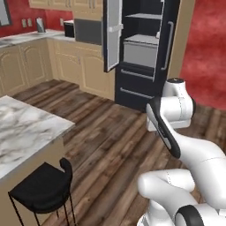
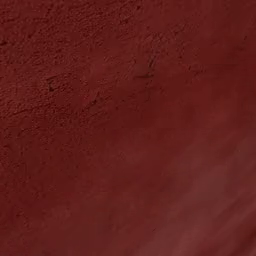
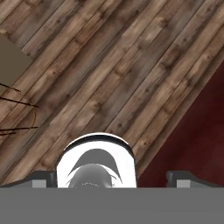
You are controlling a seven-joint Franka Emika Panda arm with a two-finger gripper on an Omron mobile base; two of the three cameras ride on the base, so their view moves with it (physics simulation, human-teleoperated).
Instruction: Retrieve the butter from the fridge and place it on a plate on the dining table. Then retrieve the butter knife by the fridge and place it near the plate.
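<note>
Your gripper hangs wide open over bare floor, the fridge open ahead; butter unseen, likely soft and slippery, so pinch its long sides gently.

The white arm rises from the lower right of the left base view, folded compactly on itself. A rounded lower link lies near the base, a long link with a dark seam slants up and to the left, and a short upper segment capped by a dark joint stands above it. In the hand view, the gripper points down, its two dark fingertips set far apart at the bottom edge, nothing between them.
</note>
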